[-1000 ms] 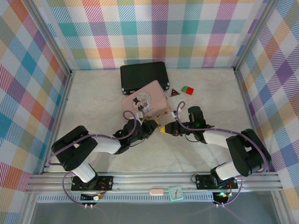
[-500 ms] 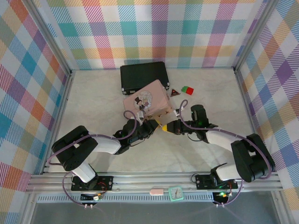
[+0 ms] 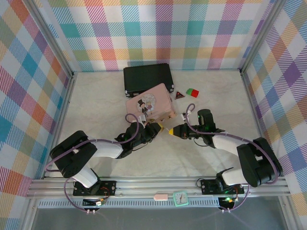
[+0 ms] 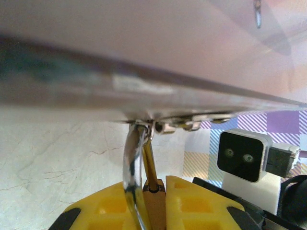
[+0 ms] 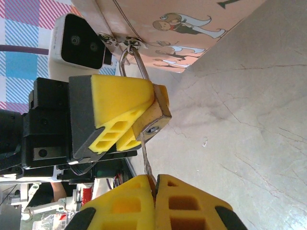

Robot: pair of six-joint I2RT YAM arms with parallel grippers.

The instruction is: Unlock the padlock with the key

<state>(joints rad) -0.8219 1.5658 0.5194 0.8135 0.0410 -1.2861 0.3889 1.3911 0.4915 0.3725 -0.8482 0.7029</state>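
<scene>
beside the pink box (image 3: 149,103), left claw (image 3: 157,127) pinches padlock (image 5: 156,115) — right claw (image 5: 154,181) pinches key (image 5: 146,155).

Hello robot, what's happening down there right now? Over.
Left fingers shut on padlock. Right fingers shut on key, tip at padlock's underside. Shackle hooked through pink box's clasp. Nothing in the way.

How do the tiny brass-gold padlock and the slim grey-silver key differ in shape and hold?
The padlock is a blocky brass body with a silver shackle; the key is a thin strip. The left gripper clamps the padlock, hooked through the clasp of the pink box; the right gripper pinches the key. Both are small metal pieces, meeting at the padlock's base.
</scene>
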